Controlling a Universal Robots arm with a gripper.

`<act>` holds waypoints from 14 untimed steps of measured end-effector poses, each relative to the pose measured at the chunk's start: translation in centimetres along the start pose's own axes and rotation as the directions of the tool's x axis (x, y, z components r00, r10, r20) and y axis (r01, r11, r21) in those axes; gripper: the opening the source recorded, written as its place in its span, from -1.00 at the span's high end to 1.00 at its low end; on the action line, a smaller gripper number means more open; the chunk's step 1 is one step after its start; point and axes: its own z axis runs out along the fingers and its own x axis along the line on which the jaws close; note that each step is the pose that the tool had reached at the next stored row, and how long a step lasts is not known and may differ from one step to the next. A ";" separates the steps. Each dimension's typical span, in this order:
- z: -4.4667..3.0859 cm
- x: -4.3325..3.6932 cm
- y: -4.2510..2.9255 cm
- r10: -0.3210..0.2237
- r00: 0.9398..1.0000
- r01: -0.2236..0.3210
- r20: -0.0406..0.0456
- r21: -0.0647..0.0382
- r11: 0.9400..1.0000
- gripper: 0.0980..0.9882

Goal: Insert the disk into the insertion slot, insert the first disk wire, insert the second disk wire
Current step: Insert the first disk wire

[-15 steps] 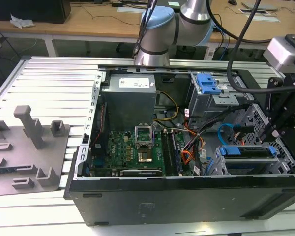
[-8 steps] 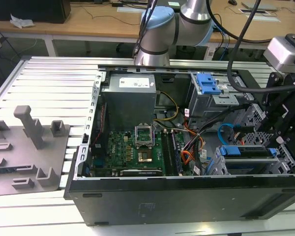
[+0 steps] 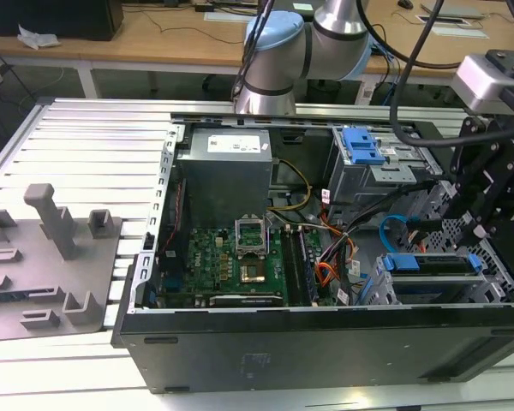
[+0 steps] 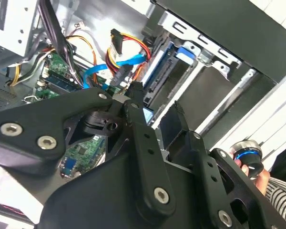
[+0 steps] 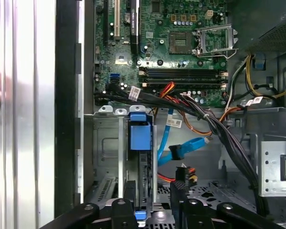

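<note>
**Open computer case point(image 3: 325, 347) on the slatted tabletop point(image 3: 86, 145).** The disk point(image 3: 428, 264), clipped in its blue frame, sits inside the insertion slot point(image 3: 497, 287) at the end of the case toward the exterior view's right. In the first wrist view the hand point(image 5: 154, 191) hangs over the disk's near end. It is released, its fingers point(image 5: 178, 198) apart on either side of the frame. The second disk wire point(image 5: 183, 149) curves just beside the slot, below a bundle of orange wires point(image 5: 168, 89) and the motherboard point(image 5: 181, 43).
</note>
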 end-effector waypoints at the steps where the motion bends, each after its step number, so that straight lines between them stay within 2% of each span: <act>1: 0.00 -0.18 0.00 0.000 1.000 0.000 0.000 0.000 1.000 0.27; 6: 0.02 -1.24 0.02 0.000 1.000 0.000 0.000 0.000 1.000 0.27; 14: 0.44 -1.51 0.01 0.000 1.000 0.000 0.000 0.000 1.000 0.27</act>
